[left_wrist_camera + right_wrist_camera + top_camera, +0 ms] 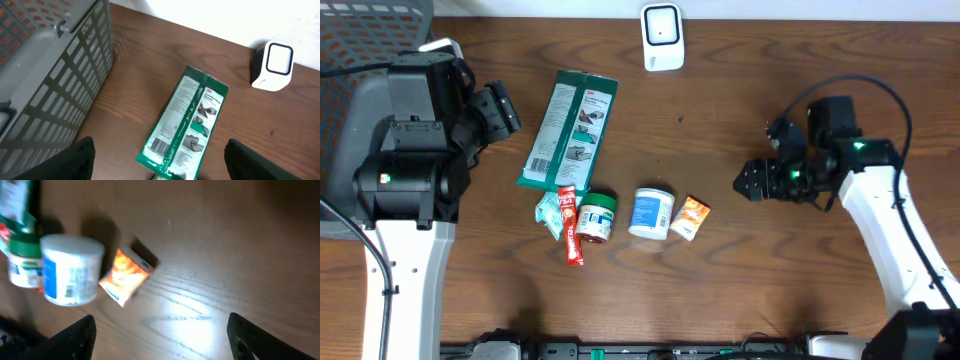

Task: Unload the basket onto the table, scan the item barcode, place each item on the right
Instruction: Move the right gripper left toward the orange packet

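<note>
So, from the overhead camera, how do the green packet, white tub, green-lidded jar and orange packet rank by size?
1. green packet, clearly largest.
2. white tub.
3. green-lidded jar, close to the tub, so that pair is unsure.
4. orange packet, smallest.

overhead looks straight down; wrist views slant closer, sharing the table point(720, 280).

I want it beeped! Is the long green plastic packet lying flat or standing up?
Flat: the green packet lies on the brown wooden table, barcode side up.

Brown table point(740, 290) bears a white scanner point(662, 37), green packet point(570, 130), white tub point(651, 213), orange sachet point(691, 217).
</note>
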Controlling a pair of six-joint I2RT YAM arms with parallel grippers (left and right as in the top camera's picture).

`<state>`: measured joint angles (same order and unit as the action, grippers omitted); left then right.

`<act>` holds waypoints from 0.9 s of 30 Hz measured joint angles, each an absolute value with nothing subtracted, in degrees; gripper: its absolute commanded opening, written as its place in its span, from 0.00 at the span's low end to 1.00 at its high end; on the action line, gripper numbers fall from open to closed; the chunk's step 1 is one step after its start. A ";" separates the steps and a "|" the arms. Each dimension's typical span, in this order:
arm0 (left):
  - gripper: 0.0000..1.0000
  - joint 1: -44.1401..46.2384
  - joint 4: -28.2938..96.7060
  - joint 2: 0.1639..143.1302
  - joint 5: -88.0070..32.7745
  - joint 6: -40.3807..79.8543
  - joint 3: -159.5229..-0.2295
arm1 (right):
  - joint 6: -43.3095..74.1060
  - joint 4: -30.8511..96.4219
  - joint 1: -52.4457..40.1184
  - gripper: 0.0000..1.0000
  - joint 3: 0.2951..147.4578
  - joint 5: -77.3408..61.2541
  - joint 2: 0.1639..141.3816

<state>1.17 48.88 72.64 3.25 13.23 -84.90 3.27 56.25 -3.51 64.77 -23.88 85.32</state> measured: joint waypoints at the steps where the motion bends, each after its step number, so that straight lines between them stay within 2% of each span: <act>1: 0.80 1.17 48.90 72.64 3.22 13.23 -84.90 | 3.25 55.18 -3.51 0.80 63.22 -23.83 85.36; 14: 0.81 1.17 48.88 72.62 3.22 13.23 -84.90 | 7.49 37.58 -3.51 0.73 47.40 -23.24 85.45; 27: 0.81 1.17 48.90 72.64 3.22 13.23 -84.90 | 10.09 36.01 -3.51 0.70 45.87 -14.41 85.47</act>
<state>1.17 48.90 72.64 3.22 13.23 -84.90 10.09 36.01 -3.51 45.87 -14.41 85.47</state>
